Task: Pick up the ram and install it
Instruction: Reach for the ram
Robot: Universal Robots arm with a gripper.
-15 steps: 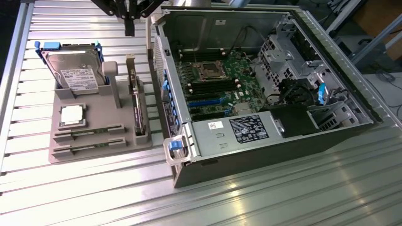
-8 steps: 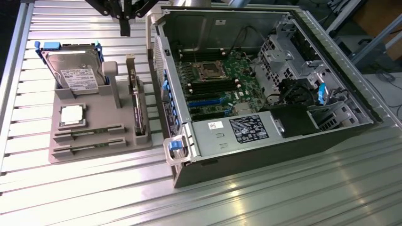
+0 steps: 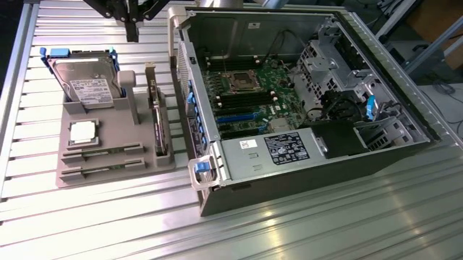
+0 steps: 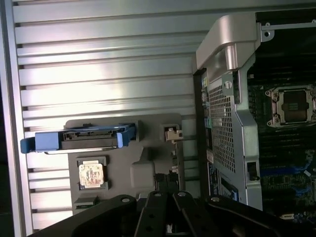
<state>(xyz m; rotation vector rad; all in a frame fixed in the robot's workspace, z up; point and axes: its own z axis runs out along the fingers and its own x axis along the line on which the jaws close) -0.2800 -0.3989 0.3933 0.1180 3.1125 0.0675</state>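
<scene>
**Gripper:** The gripper [image 3: 132,36] hangs above the surface [image 3: 304,233], at the far end of the grey tray [image 3: 108,181] and just beyond the hard drive [image 3: 85,84]. Its fingers are closed together into one narrow dark bar, with nothing between them. In the wrist view the gripper [image 4: 167,190] points down over the tray [image 4: 148,165].

**Task item:** The ram [image 3: 105,153] is seated in a slotted holder at the near end of the tray. It reads as a thin dark stick lying crosswise. A second stick of the same kind [image 3: 101,169] lies in the holder just in front of it. Both are well apart from the gripper and untouched.

**Tray, other contents:**
- The hard drive stands tilted in its blue carrier at the far end.
- The square silver CPU chip [image 3: 83,131] lies flat between the hard drive and the ram.
- The expansion card [image 3: 157,111] stands on edge along the tray side nearest the computer case [image 3: 304,181].

**Computer case:** The computer case lies on its side with the panel off, on the exterior view's right of the tray. The motherboard [image 3: 250,103] is exposed and the CPU socket [image 3: 240,82] is at its centre. Long dark memory slots [image 3: 244,101] run just beside the socket; whether any is filled cannot be told. The power supply [image 3: 278,149] sits at the near end of the case.
</scene>
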